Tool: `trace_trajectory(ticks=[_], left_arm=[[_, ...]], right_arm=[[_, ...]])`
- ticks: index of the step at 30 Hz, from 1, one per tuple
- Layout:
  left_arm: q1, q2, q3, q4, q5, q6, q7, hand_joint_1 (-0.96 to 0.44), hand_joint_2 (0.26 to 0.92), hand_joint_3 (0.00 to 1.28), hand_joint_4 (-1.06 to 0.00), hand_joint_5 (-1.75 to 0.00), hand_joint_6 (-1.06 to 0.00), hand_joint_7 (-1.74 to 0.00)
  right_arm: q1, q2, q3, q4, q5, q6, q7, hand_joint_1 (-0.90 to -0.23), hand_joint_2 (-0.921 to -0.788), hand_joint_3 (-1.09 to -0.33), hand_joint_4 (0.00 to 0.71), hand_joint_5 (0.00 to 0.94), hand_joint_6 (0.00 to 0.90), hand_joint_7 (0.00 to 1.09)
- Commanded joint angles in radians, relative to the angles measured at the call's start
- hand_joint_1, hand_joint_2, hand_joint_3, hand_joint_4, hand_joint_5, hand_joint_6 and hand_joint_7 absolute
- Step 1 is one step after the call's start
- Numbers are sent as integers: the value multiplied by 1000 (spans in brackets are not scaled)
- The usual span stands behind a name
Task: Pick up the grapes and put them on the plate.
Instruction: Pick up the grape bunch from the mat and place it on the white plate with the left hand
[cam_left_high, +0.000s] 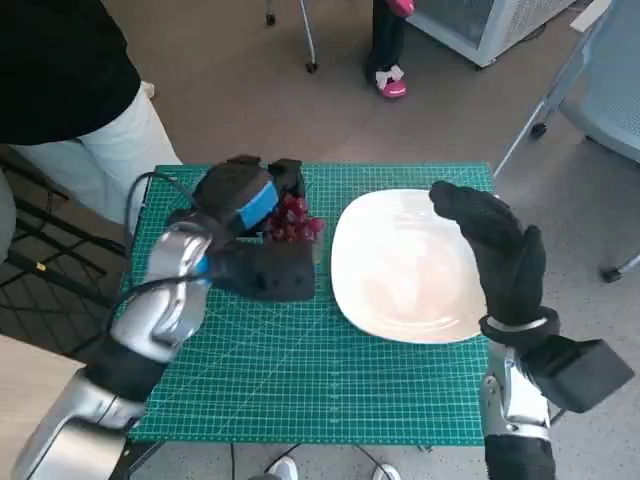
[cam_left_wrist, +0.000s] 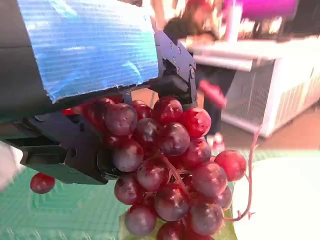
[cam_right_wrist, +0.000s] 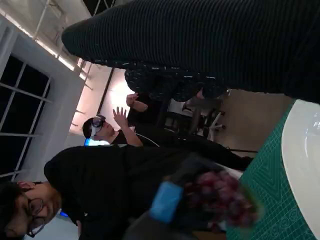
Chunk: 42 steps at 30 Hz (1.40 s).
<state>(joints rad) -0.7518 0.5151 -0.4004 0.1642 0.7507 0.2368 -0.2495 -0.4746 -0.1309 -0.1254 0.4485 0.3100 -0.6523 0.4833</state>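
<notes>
1. In the head view my left hand (cam_left_high: 245, 200) is in the upper left part of the frame, over the green mat (cam_left_high: 300, 380), and it holds the grapes (cam_left_high: 295, 220).
2. The grapes are a bunch of dark red, round berries with a shiny skin. In the head view only a small part of the bunch shows, just to the left of the plate (cam_left_high: 400, 290).
3. In the left wrist view the bunch (cam_left_wrist: 170, 170) fills the middle and lower part of the frame. My black fingers (cam_left_wrist: 175, 65) close on its top, under the blue tape (cam_left_wrist: 95, 45).
4. One thin reddish stem (cam_left_wrist: 251, 170) curves out on the right of the bunch, and one berry (cam_left_wrist: 41, 182) hangs apart at the lower left.
5. The plate is white and sits right of centre in the head view.
6. My right hand (cam_left_high: 495, 250) in the black glove is over the right edge of the plate. Its fingers are stretched out and hold nothing.
7. In the right wrist view the grapes (cam_right_wrist: 220, 200) are blurred at the lower centre, and people show on the left.
</notes>
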Motion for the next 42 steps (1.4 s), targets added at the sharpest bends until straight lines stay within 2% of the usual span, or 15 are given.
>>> trace_trajectory(ticks=[1,14,26,32,36,39,42], left_arm=[[21,16,22,-69,23,21,-35,4,921,220,-512,-1308,-459,-1367],[22,-10,18,-125,44,21,-86,4,921,237,-469,-1327,-466,-1386],[-69,-112,-13,-136,44,-2,-128,4,921,249,-483,-1444,-439,-1284],[-146,-186,-46,-51,43,-32,-112,5,921,236,-506,-1478,-461,-1204],[-193,-232,-66,30,41,-59,-92,4,921,214,-536,-1438,-477,-1198],[-232,-269,-84,107,40,-82,-73,4,921,194,-541,-1386,-506,-1222],[-270,-308,-102,196,38,-112,-47,3,921,171,-579,-1380,-525,-1167]], right_arm=[[5,7,-4,16,-8,1,-6,-599,-921,-906,367,0,-1,473],[7,4,-9,15,-1,0,1,-600,-921,-906,367,0,-1,472],[23,-13,-27,0,17,4,16,-621,-921,-893,370,2,-1,469],[40,-24,-40,-21,21,7,13,-627,-921,-888,373,3,1,470],[55,-36,-55,-32,29,9,12,-635,-921,-882,376,4,7,462],[69,-45,-69,-41,33,6,7,-641,-921,-874,380,4,31,424],[85,-52,-88,-48,37,3,-1,-644,-921,-865,383,3,61,372]])
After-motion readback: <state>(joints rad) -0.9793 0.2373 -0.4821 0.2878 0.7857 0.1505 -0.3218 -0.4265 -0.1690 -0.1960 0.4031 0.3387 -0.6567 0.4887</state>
